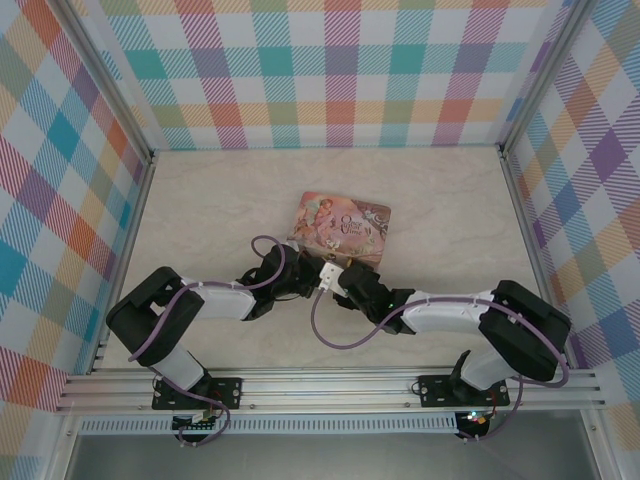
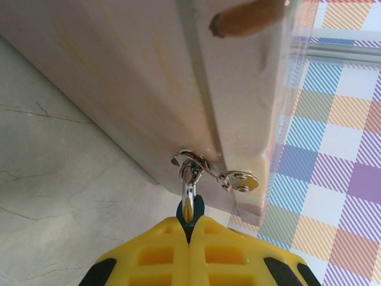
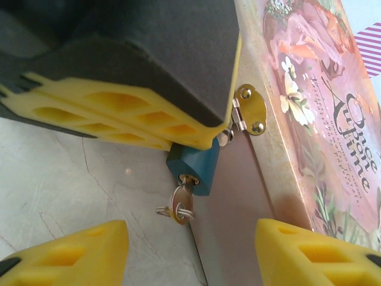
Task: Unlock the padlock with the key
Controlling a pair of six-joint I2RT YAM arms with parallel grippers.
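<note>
The teal padlock (image 3: 193,168) hangs from the hasp (image 3: 251,109) on the front side of the pink picture box (image 3: 309,119). Its silver shackle (image 2: 189,187) runs through the hasp loop. My left gripper (image 2: 190,229) is shut on the padlock (image 2: 191,213), its yellow fingers (image 3: 131,113) clamping the body from above. The small key (image 3: 181,202) sits in the keyhole on the padlock's underside, a thin wire ring through its head. My right gripper (image 3: 190,253) is open just below the key, one finger on either side, touching nothing. From above, both grippers meet at the box's near edge (image 1: 325,275).
The box (image 1: 340,225) lies flat in the middle of the marble-look table (image 1: 200,200). Checked walls close off the left, right and far sides. Both arms' purple cables (image 1: 335,335) loop over the near part of the table.
</note>
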